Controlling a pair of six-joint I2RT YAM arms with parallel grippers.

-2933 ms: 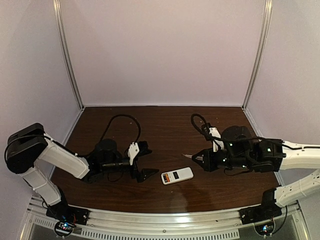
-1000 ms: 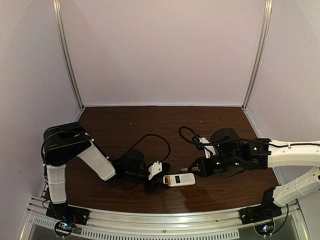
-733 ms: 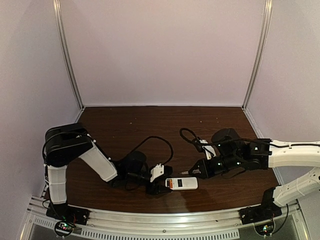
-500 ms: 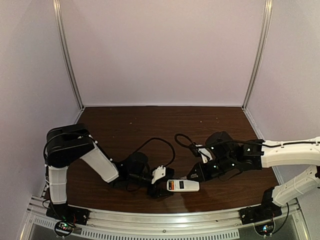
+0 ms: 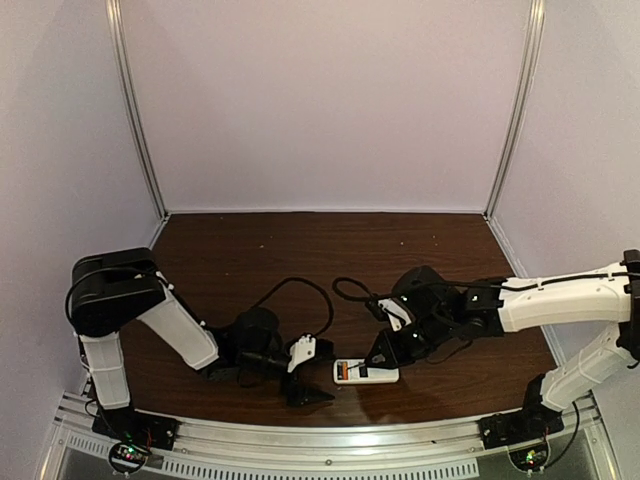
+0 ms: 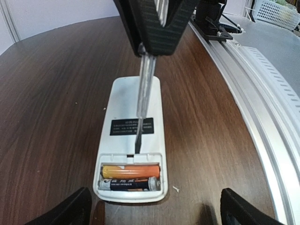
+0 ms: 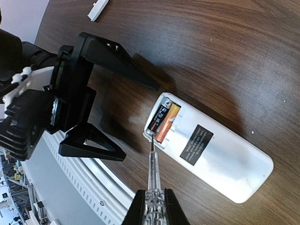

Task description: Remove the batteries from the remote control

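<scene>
The white remote control (image 5: 372,372) lies back-up near the table's front edge, its battery compartment open. The two batteries sit in it side by side, one orange (image 6: 131,169), one dark with a silvery end (image 6: 130,183); both also show in the right wrist view, orange (image 7: 168,123) and dark (image 7: 158,117). My right gripper (image 7: 153,208) is shut on a clear-handled screwdriver (image 7: 153,168). Its tip is at the compartment's rim (image 6: 137,149). My left gripper (image 6: 152,210) is open and empty, its fingers spread wide just off the remote's battery end.
A small white flat cover piece (image 7: 97,9) lies on the table beyond the left gripper. The metal rail (image 6: 262,108) runs along the table's front edge close beside the remote. Both arms (image 5: 450,315) crowd the front middle of the brown table (image 5: 330,250).
The left gripper pushed the remote toward the front edge, then drew back a little from its end. The right arm came left and down, bringing the screwdriver tip to the battery end.
</scene>
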